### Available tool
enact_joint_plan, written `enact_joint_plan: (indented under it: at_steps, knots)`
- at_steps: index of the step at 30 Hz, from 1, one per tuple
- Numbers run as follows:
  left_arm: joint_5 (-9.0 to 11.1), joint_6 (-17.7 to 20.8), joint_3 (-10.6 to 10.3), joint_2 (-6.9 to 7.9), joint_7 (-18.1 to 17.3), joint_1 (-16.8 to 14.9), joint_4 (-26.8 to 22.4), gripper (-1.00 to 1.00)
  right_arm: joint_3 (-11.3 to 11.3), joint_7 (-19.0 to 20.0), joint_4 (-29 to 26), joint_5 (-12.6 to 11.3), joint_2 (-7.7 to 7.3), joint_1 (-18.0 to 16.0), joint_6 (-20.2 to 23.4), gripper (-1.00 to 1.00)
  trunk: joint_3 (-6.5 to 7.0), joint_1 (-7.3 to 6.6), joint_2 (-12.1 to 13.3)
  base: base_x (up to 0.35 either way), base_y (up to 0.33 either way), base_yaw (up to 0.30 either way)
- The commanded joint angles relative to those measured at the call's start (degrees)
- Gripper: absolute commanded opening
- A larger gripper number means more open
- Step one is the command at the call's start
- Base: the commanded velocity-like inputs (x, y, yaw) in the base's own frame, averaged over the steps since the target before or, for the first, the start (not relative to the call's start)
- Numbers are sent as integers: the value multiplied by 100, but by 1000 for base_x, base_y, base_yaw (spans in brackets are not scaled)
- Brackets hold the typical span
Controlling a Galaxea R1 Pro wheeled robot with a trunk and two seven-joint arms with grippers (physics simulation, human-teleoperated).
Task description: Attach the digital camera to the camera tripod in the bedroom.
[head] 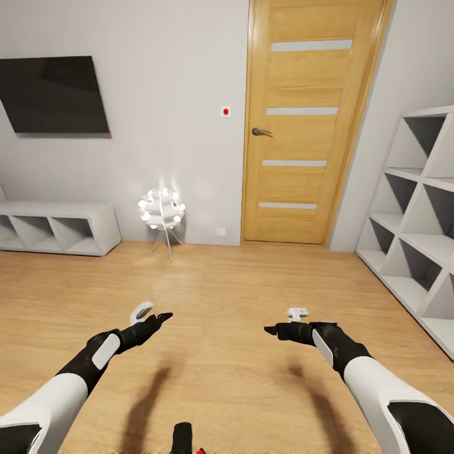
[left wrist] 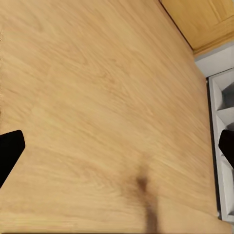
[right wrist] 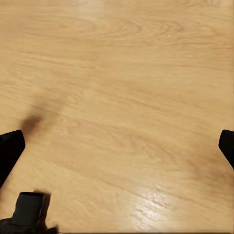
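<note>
My two arms reach forward over the light wood floor (head: 227, 290) of the bedroom. The left gripper (head: 161, 317) and the right gripper (head: 272, 329) hang above bare boards, both open and holding nothing. In the left wrist view the black fingertips (left wrist: 9, 151) stand far apart at the frame's edges, and the right wrist view shows its fingertips (right wrist: 9, 148) the same way. A black stub (head: 182, 438) with a speck of red beside it pokes up at the head view's near edge, and it is the digital camera. The camera tripod is out of view.
A closed wooden door (head: 302, 120) is straight ahead in the grey wall. A white globe lamp (head: 162, 211) on thin legs stands left of it. A low white cube shelf (head: 57, 227) sits under a wall screen (head: 53, 94). Tall white cube shelves (head: 416, 214) line the right.
</note>
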Motion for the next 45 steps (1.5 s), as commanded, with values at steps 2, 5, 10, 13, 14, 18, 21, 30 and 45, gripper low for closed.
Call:
enact_joint_plan:
  at_steps: [2,5,10,13,14,18,21,30,45]
  knots:
    - [33,50,20,-1,-9,0,-2,100,6,10,-10,-25,-3,-1,43,100,-51,3,-6,0,0,0]
    - [32,50,20,-1,-7,-3,0,100,5,10,-10,-25,-3,-1,49,100,-117,11,-10,0,0,0]
    - [19,50,20,-2,-4,-1,11,100,5,10,-10,-25,-3,-1,47,100,-228,24,-16,0,0,0]
    - [16,50,20,-2,-3,-1,23,100,2,10,-10,-25,-3,-1,39,100,-294,32,-20,0,0,0]
    - [16,50,20,-2,-3,-1,25,100,1,10,-10,-25,-3,-1,30,100,-316,34,-22,0,0,0]
    - [8,43,20,-2,3,2,40,100,10,-27,-16,-22,16,-1,-19,100,-405,45,-27,0,0,0]
    - [2,35,20,-2,9,-2,46,100,7,-138,-17,-20,27,-1,-30,100,-471,52,-31,0,0,0]
    - [-16,24,13,-60,329,0,51,100,-4,-352,-18,-25,27,-1,-132,100,-671,76,-43,0,0,0]
    - [-6,23,3,-72,629,-2,8,100,15,-310,-18,-59,-10,-1,-64,100,-1003,114,-63,0,0,0]
